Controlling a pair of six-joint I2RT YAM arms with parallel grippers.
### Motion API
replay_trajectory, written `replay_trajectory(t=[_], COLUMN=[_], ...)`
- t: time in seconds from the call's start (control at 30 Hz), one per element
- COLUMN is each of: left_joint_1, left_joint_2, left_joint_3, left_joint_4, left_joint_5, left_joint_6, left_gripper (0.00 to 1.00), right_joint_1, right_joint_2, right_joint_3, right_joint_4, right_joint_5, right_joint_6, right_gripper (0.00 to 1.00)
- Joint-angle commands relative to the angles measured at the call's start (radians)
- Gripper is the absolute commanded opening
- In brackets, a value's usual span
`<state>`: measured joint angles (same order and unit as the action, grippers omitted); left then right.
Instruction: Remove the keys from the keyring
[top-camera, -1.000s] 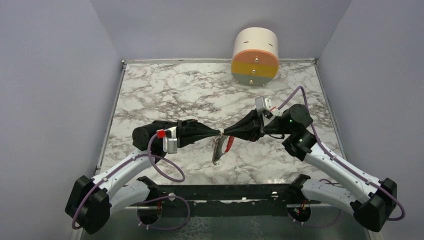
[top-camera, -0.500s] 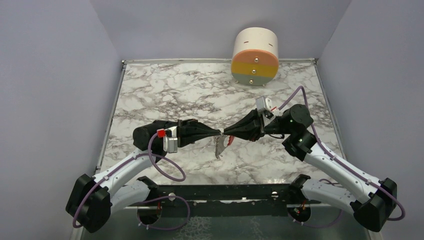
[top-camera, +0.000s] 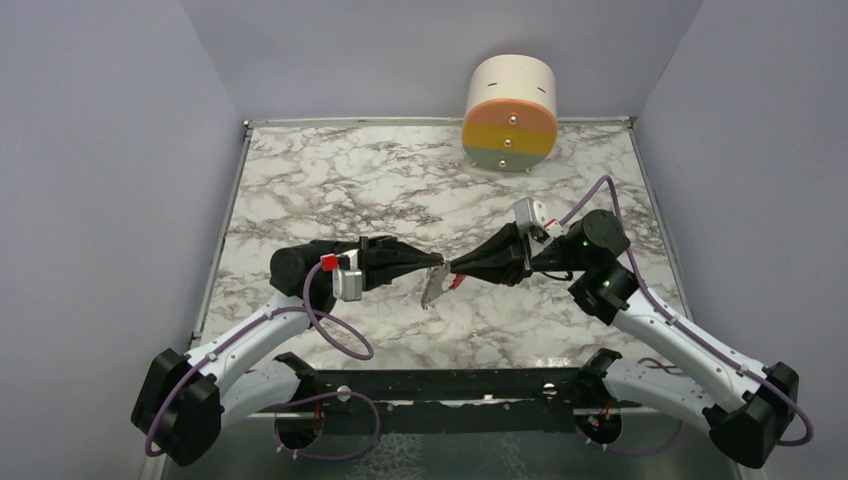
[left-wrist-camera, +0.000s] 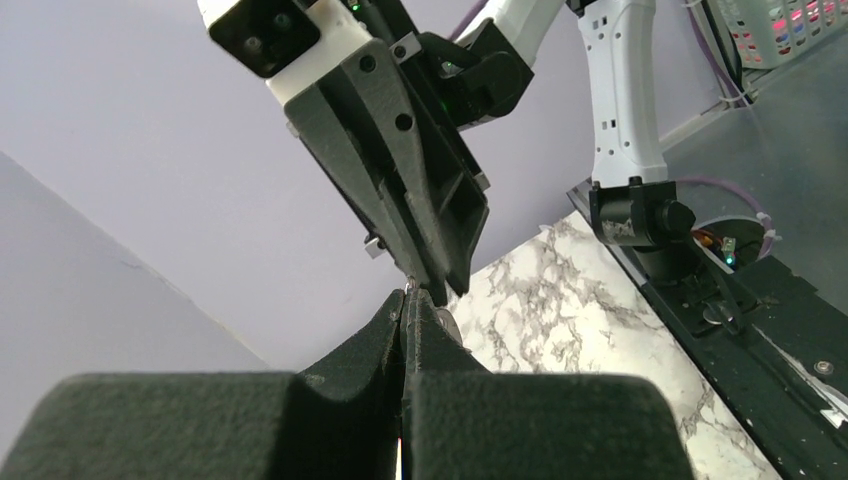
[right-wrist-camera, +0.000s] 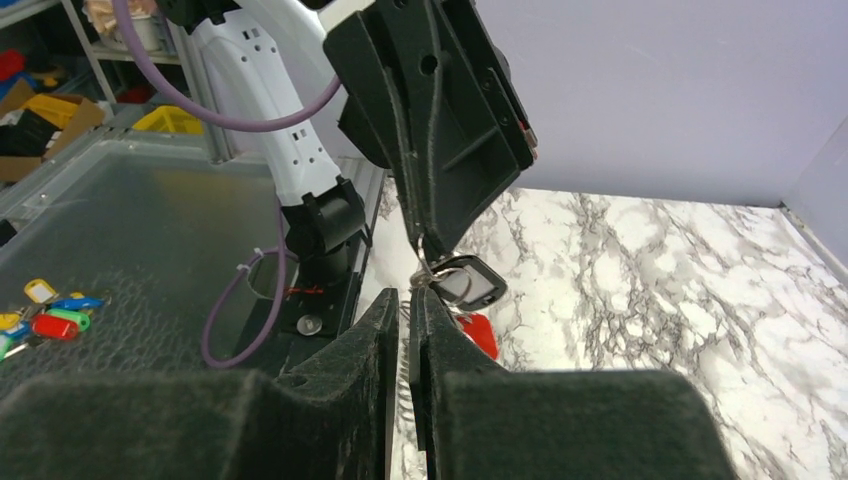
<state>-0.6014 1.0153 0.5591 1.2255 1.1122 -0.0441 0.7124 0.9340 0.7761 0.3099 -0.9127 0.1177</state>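
Left tool (top-camera: 439, 263) pinching keyring (top-camera: 431, 289), right tool (top-camera: 452, 269) gripping it too

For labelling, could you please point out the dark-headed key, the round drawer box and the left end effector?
dark-headed key (right-wrist-camera: 470, 283): right wrist view, its dark head.
round drawer box (top-camera: 510, 112): top view, its orange drawer front.
left end effector (top-camera: 438, 262): top view, between its fingertips.

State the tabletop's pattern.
White marble tabletop with grey veining, clearest in the top external view.

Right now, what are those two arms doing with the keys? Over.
Left end effector and right end effector shut on the keyring, tip to tip. Dark-headed key dangling from it. Drawer box far back, apart.
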Motion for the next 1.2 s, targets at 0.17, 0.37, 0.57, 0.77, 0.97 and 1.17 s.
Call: replay_trajectory(t=[0.17, 0.37, 0.57, 0.77, 0.97, 1.17], left_joint_1=[0.007, 0.006, 0.006, 0.006, 0.006, 0.006], left_joint_2=[0.014, 0.007, -0.005, -0.013, -0.014, -0.008], left_joint_3=[0.039, 0.039, 0.029, 0.027, 0.027, 0.030], left_joint_4=[-0.017, -0.015, -0.005, 0.000, 0.000, 0.000], left_joint_5=[-0.059, -0.066, -0.073, -0.059, -0.030, -0.016], left_joint_6=[0.040, 0.041, 0.044, 0.039, 0.021, 0.013], left_gripper=[0.00, 0.00, 0.00, 0.00, 0.00, 0.00], right_joint_1=[0.004, 0.004, 0.004, 0.004, 0.004, 0.004], right_joint_2=[-0.024, -0.027, -0.048, -0.089, -0.129, -0.092], right_joint_3=[-0.024, -0.067, -0.114, -0.106, -0.079, -0.051], right_joint_4=[0.015, 0.091, 0.141, 0.101, 0.019, -0.002], right_joint_5=[-0.053, 0.014, 0.133, 0.217, 0.299, 0.253], right_joint_6=[0.008, 0.028, 0.022, -0.033, -0.093, -0.090], right_gripper=[0.14, 0.14, 0.15, 0.19, 0.32, 0.45])
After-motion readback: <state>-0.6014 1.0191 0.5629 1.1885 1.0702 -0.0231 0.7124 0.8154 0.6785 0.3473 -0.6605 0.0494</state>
